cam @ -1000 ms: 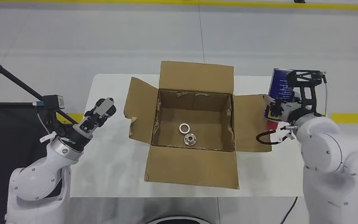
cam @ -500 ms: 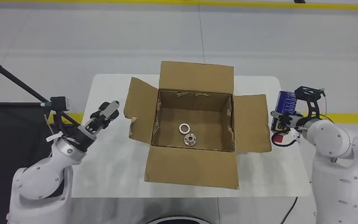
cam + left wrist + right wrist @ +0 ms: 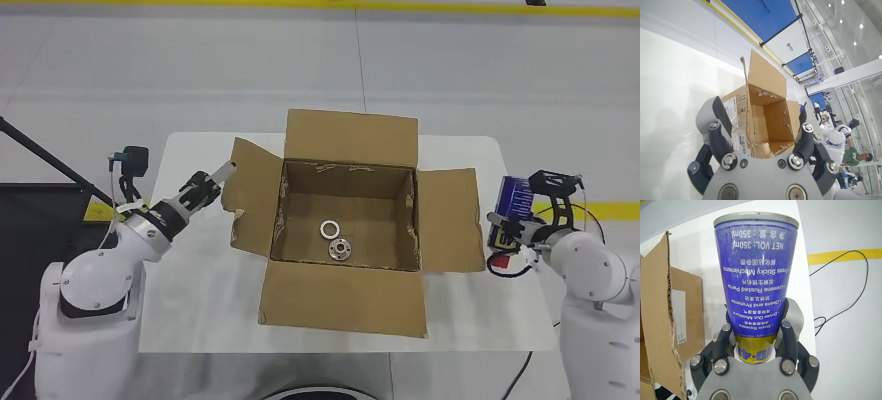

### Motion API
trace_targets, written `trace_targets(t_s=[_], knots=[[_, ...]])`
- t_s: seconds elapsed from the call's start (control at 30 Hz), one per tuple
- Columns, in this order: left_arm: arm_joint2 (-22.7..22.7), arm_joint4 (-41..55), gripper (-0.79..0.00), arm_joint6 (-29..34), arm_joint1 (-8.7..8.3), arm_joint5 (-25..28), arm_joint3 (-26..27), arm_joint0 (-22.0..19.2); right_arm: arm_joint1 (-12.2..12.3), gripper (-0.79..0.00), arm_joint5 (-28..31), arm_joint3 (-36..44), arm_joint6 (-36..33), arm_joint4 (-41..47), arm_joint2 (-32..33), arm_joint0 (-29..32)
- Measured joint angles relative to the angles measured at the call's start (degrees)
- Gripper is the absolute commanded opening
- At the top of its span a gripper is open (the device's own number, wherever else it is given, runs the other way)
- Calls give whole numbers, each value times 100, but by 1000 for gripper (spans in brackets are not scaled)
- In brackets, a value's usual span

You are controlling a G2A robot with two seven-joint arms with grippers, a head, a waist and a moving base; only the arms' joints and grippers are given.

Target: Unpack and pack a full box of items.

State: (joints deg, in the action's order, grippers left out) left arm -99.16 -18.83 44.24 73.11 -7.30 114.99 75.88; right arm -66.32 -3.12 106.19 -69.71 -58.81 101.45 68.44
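Beside the box [image 3: 340,296], the spray can [image 3: 755,266] sits clamped in the right gripper [image 3: 758,311].

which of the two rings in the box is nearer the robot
The darker ring, closest to the box's near wall; the paler ring lies just beyond it.

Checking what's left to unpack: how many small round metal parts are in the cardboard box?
2. A pale flat ring lies in the open brown cardboard box; a grey holed metal disc beside it, nearer the robot. The near wall may hide more.
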Motion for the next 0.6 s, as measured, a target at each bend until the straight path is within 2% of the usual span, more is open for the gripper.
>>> trace_targets(t_s=[0.47, 0.6], knots=[[309, -299, -533, -69, -91, -193, -426, -298, 77, -785, -38, 177, 38, 82, 186, 357], [312, -275, -665, -75, -115, -195, -471, -305, 95, -785, -52, 174, 52, 93, 159, 368]])
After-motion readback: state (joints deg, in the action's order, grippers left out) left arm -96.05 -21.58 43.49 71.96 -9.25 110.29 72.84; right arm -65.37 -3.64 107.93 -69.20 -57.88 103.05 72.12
